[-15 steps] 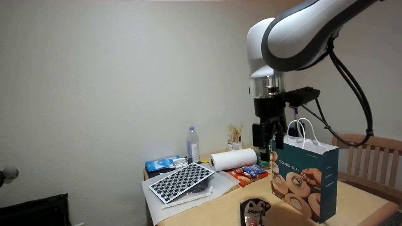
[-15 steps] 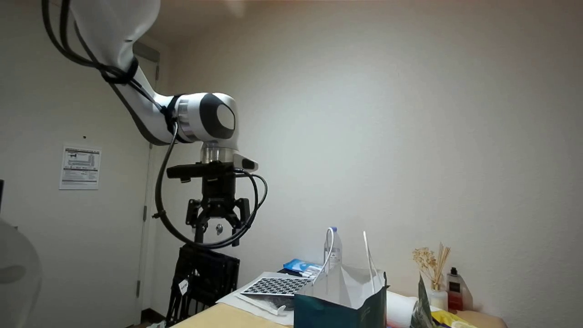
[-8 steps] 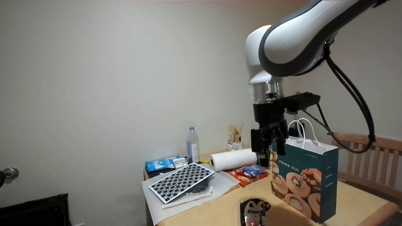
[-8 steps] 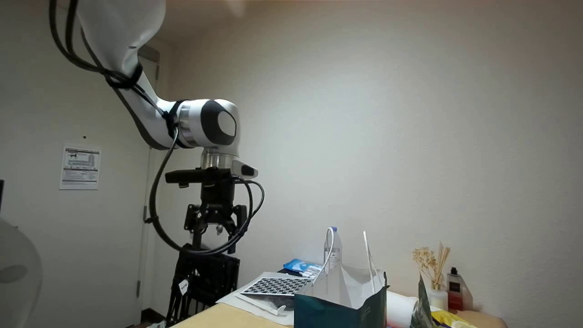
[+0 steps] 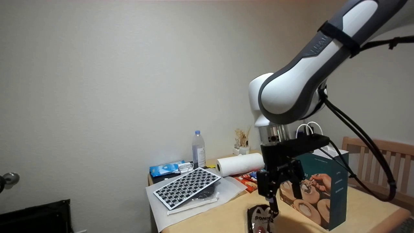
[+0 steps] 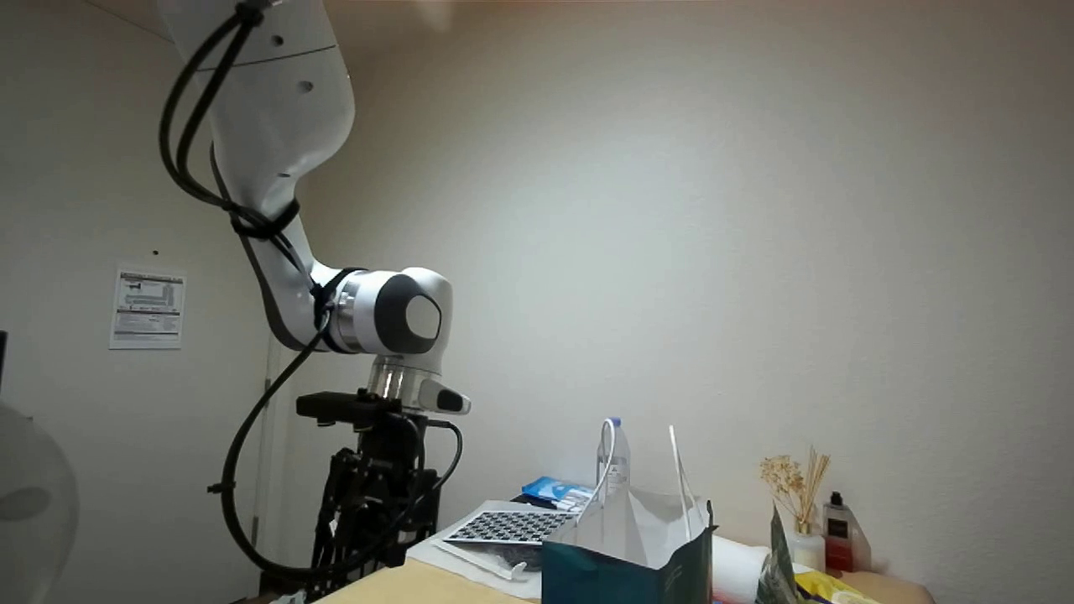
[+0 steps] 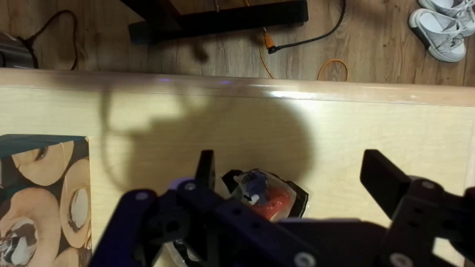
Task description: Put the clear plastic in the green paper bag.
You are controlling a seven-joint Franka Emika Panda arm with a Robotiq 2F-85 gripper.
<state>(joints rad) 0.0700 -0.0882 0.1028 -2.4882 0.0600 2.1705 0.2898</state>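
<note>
The clear plastic (image 5: 257, 223) is a small see-through packet with dark edges and printing, lying on the table. In the wrist view the clear plastic (image 7: 276, 202) shows a red and a blue item inside, and the gripper's body hides part of it. My gripper (image 7: 293, 167) is open and empty, above the packet, which appears between the fingers, nearer the left one. In an exterior view the gripper (image 5: 286, 203) hangs low, one finger overlapping the packet; contact cannot be told. The green paper bag (image 5: 338, 191) stands upright, its white handles up. It also shows in an exterior view (image 6: 629, 579) and the wrist view (image 7: 76, 193).
A checkered board (image 5: 187, 187) lies on white paper at the table's far end. A paper roll (image 5: 241, 164), a blue-capped bottle (image 5: 198, 150) and red snack packs (image 5: 247, 183) are near it. The table edge (image 7: 237, 86) crosses the wrist view; a wooden chair (image 5: 381, 161) stands behind.
My gripper has come down a long way toward the clear plastic and has turned somewhat. It stays open. The bag and the packet have not moved.
</note>
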